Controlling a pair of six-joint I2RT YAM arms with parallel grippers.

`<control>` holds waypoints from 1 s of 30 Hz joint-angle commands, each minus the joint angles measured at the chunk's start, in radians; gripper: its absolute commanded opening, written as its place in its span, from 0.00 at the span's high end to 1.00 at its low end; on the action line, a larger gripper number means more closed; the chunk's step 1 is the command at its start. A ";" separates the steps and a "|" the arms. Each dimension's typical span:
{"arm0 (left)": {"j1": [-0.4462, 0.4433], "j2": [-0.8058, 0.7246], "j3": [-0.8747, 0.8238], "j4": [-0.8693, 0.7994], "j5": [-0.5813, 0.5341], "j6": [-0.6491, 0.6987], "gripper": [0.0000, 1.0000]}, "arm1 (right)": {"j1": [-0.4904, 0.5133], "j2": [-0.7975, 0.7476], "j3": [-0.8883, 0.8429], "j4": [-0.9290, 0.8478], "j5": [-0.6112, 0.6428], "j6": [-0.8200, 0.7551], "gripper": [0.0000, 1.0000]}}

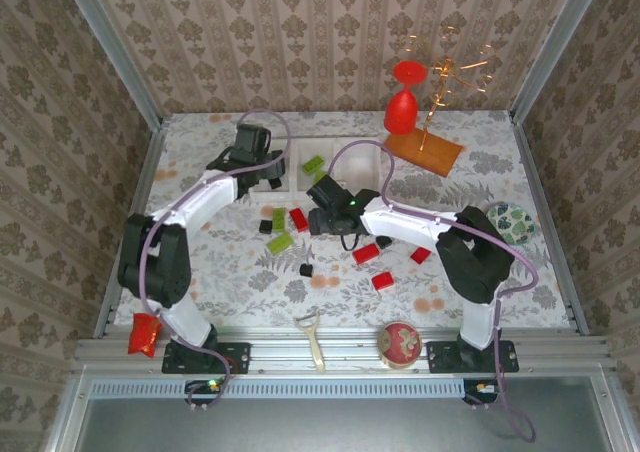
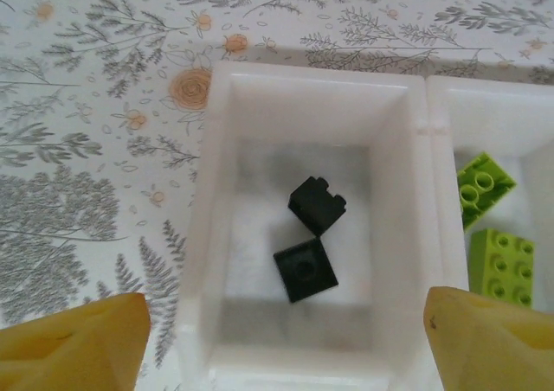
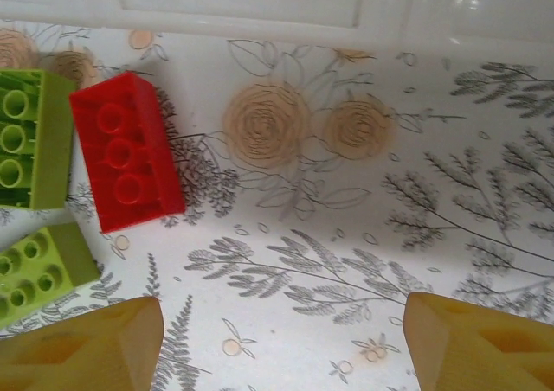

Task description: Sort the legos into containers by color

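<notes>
Your left hand (image 2: pixel 281 346) hangs over the end bin (image 2: pixel 212 235), fingers apart, empty. Two black legos (image 2: pixel 305 268) lie inside (that drop looks complete). Your right hand (image 3: pixel 281 348) is likewise spread and empty. The red lego (image 3: pixel 125 153) lies on the surface (image 3: pixel 363 261) at its 10 o'clock. Next move: shift there, descend, close.

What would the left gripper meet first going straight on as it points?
Probably the white bin, its floor or the nearer black cube; the open left gripper points into it, depth unclear.
</notes>
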 commanded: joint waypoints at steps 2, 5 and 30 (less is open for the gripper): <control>0.005 -0.130 -0.119 0.015 -0.034 -0.050 0.00 | 0.011 0.047 0.056 0.004 -0.027 -0.045 0.27; 0.008 -0.221 -0.205 0.020 -0.068 -0.077 0.00 | 0.015 0.079 0.094 -0.005 -0.032 -0.066 0.30; 0.111 -0.675 -0.609 0.016 -0.011 -0.215 0.00 | 0.032 0.337 0.392 -0.126 -0.059 -0.203 0.41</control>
